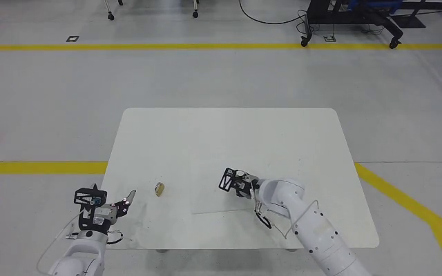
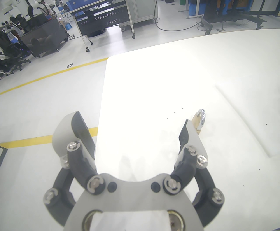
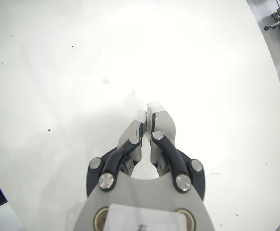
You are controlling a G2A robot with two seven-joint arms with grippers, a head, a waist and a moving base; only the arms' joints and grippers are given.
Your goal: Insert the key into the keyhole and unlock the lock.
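A small brass padlock [image 1: 159,188] with a silver shackle lies on the white table [image 1: 228,138] near its front left part. My left gripper [image 1: 126,202] hovers open just left of it. In the left wrist view the padlock [image 2: 200,121] shows just beyond one of the fingertips [image 2: 186,131], and nothing sits inside my left gripper [image 2: 131,120]. My right gripper [image 1: 248,190] is at the table's middle front, shut, with its tips above the tabletop [image 3: 146,110]. I cannot make out a key between its fingers.
A thin raised sheet edge [image 2: 240,122] runs across the tabletop to the right of the padlock. A yellow floor line [image 1: 48,167] passes on both sides of the table. Wheeled racks [image 2: 105,19] stand far behind it.
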